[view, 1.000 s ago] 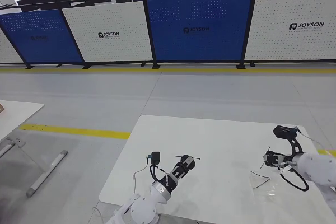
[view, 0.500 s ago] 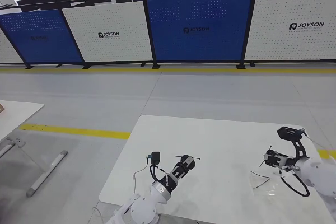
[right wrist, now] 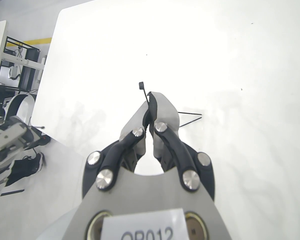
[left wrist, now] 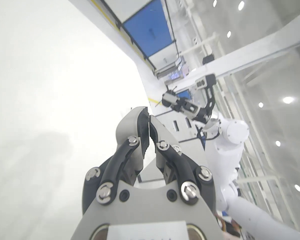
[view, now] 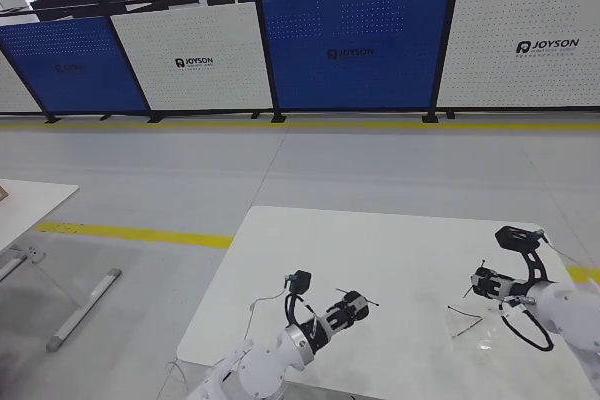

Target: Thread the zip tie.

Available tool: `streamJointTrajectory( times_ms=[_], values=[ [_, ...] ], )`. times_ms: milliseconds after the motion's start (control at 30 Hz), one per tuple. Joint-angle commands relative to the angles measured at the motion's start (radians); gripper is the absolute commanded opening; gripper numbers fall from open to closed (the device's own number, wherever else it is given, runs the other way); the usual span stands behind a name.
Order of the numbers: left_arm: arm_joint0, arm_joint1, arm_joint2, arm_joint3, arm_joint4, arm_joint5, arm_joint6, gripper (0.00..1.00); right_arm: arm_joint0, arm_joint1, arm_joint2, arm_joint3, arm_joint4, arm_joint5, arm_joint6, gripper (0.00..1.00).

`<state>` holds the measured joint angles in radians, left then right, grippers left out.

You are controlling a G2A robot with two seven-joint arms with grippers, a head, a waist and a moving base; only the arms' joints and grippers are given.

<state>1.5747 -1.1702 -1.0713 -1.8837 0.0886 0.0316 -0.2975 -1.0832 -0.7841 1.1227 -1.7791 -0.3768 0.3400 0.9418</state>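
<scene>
From where I stand, this job has barely started. The right pincer (right wrist: 150, 95) is clenched on the zip tie (right wrist: 144, 91), pinching the strap just under its small square head. The head pokes out past the fingertips with nothing passed through it. The left pincer (left wrist: 149, 116) is clenched too, pads pressed together. It hangs over the lower middle of the tabletop (view: 410, 245), while the right one sits near the right edge, the two well apart. So I'd judge the grasp done and the threading itself all left to do: a tail end has to be brought to that head, lined up and pushed through. The right wrist view gives the close detail, namely the head and how near to it the pads bite. It also has a thin dark strand (right wrist: 190, 113) bent into a V just beyond the pincer, right of centre. I cannot tell whether that is this tie's own tail or a separate piece lying on the tabletop. The top view gives the layout: how far the arms stand from each other, and a thin dark line (view: 371, 300) across the left pincer's tip, which may be a second strip. In the left wrist view I can make out nothing between those pads. At its middle right, that view catches the right pincer side-on, with short dark ends sticking out either side.
</scene>
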Motion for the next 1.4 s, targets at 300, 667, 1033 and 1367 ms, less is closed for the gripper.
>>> streamJointTrajectory(
  times_ms=[300,667,1033,1367],
  values=[
    [0.003,0.003,-0.005,-0.013,-0.008,0.012,-0.036,0.0,-0.035,-0.005,0.03,-0.031,0.019,-0.007,-0.129,0.0],
    [0.003,0.003,-0.005,-0.013,-0.008,0.012,-0.036,0.0,-0.248,-0.026,0.042,-0.181,0.016,0.0,-0.543,0.0],
    [-0.001,0.0,-0.003,-0.016,-0.003,0.015,0.005,0.0,-0.248,-0.026,0.042,-0.181,0.016,0.0,-0.543,0.0],
    [-0.049,-0.029,0.105,0.007,0.053,0.107,0.201,0.0,-0.248,-0.026,0.042,-0.181,0.016,0.0,-0.543,0.0]
  ],
)
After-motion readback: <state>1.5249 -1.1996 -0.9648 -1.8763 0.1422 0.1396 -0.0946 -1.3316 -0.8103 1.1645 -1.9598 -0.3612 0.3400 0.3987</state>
